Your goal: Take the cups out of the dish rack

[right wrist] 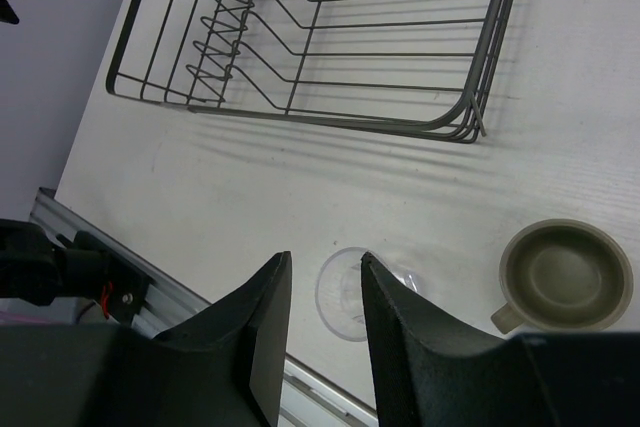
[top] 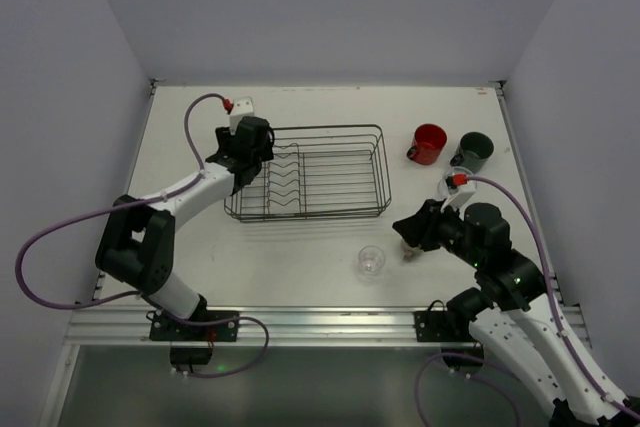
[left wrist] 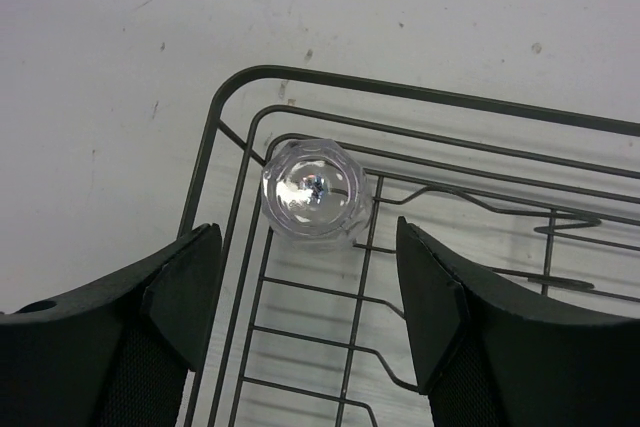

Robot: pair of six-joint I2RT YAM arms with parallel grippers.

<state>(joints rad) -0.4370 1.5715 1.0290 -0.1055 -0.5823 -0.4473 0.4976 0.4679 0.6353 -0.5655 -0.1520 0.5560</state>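
The black wire dish rack (top: 310, 172) stands mid-table. My left gripper (top: 245, 143) hovers over its far left corner, open and empty. In the left wrist view a small clear glass (left wrist: 315, 189) sits in that corner of the rack (left wrist: 460, 107), just ahead of the open gripper (left wrist: 305, 292). My right gripper (top: 405, 230) is right of the rack, open a little and empty. Below it on the table are a clear glass (right wrist: 345, 297) and the olive-tan cup (right wrist: 565, 275). The red mug (top: 430, 143) and the dark grey-green mug (top: 475, 150) stand at the far right.
The clear glass on the table (top: 372, 260) is in front of the rack near the front edge. An aluminium rail (top: 300, 325) runs along the near edge. Grey walls enclose the table on three sides. The rack also shows in the right wrist view (right wrist: 320, 47).
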